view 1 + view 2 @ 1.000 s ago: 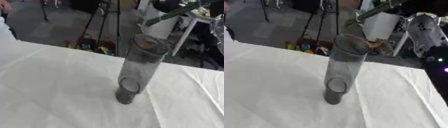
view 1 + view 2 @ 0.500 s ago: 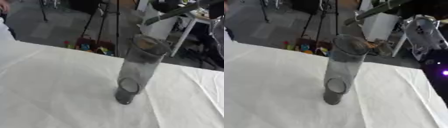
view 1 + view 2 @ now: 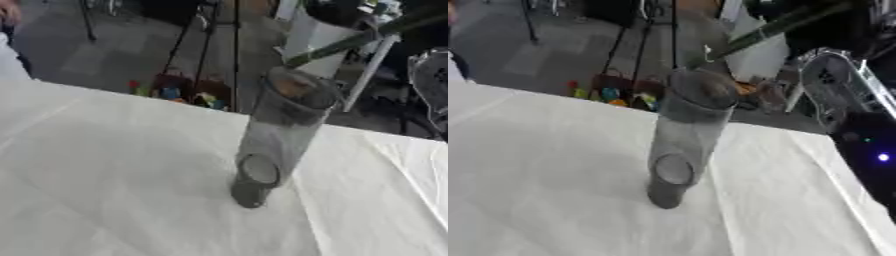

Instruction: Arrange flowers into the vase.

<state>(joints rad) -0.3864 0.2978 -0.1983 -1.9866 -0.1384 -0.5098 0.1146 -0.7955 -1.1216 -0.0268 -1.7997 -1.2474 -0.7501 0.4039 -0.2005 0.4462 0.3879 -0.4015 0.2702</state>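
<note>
While the vase stood alone on the cloth, nothing held it.
Vase: clear, tall, upright on the white tablecloth, near mid-table.
Stem: green, slanting above and right of the vase, low end just over its rim.
Right arm: black and silver, right of the vase.
Fingers: couldn't tell, neither hand showed.
</note>
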